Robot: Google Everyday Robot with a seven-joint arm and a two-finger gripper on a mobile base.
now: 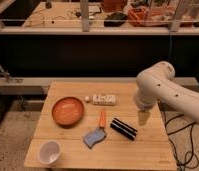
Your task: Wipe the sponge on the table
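Observation:
The blue-grey sponge (94, 137) lies flat on the light wooden table (143, 150), near the front middle. The white arm reaches in from the right, and its gripper (143, 117) hangs pointing down over the table's right side, open with nothing in it. It is to the right of the sponge and a little further back, with the black block between the two. Nothing touches the sponge except the tip of the orange carrot-shaped thing at its back edge.
An orange bowl (68, 110) sits at the left, and a white cup (49, 152) at the front left corner. The carrot-shaped thing (102, 118), a black ridged block (123, 128) and a white bottle (103, 99) lie mid-table. A cluttered bench stands behind.

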